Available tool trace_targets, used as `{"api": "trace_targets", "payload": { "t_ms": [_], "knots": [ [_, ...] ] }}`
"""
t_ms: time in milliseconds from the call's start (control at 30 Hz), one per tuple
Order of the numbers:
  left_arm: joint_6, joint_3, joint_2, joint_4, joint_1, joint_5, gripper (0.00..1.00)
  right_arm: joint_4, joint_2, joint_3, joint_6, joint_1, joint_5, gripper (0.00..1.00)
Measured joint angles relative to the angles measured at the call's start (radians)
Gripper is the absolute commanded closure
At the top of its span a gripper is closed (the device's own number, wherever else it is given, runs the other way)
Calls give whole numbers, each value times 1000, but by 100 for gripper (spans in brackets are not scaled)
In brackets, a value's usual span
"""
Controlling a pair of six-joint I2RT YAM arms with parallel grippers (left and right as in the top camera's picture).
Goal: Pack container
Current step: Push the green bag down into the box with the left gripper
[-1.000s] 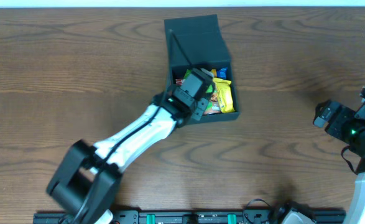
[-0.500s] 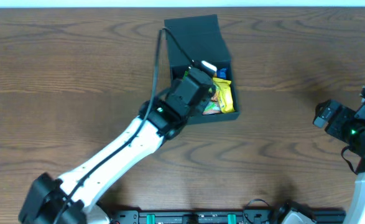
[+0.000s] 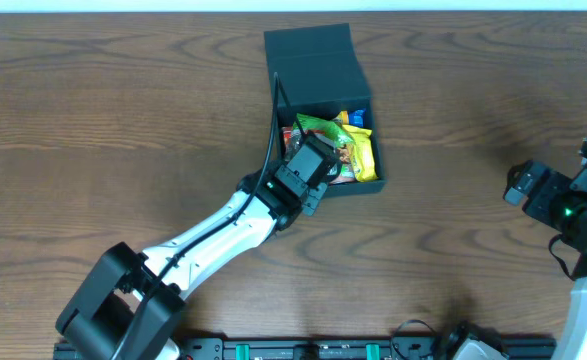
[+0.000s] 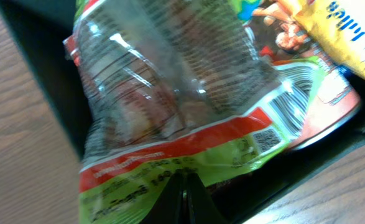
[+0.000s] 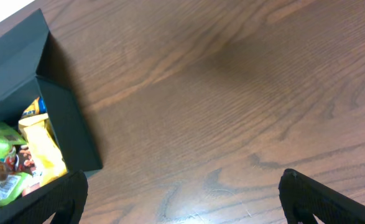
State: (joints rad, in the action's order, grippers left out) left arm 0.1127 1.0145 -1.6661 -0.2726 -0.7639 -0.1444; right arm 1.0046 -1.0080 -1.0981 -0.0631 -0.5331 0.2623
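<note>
My left fingers [image 4: 191,202] are pressed together, holding nothing, with the green packet [image 4: 170,106] just ahead, over the open container [image 3: 318,65]. The green one already lies beside the yellow packet [image 4: 347,37].

Left claw [image 4: 183,188] retreated — packet [image 4: 170,112] perhaps shifted.

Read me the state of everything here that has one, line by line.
container, lid flap open, snack packets inside
green snack packet, in the container, not held
yellow snack packet, lying in the container
left gripper, jaws shut, empty
right gripper, jaws open, empty
</note>
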Motion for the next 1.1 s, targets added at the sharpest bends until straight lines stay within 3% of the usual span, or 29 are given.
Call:
{"api": "trace_targets", "payload": {
  "t_ms": [167,733,1100],
  "knots": [
    [11,-32,0,60,-13,3,94,0,0,0,0,0,0,1],
    [-21,-18,44,-68,-26,-108,94,0,0,0,0,0,0,1],
    [-82,-2,109,-55,-23,-196,94,0,0,0,0,0,0,1]
  ]
}}
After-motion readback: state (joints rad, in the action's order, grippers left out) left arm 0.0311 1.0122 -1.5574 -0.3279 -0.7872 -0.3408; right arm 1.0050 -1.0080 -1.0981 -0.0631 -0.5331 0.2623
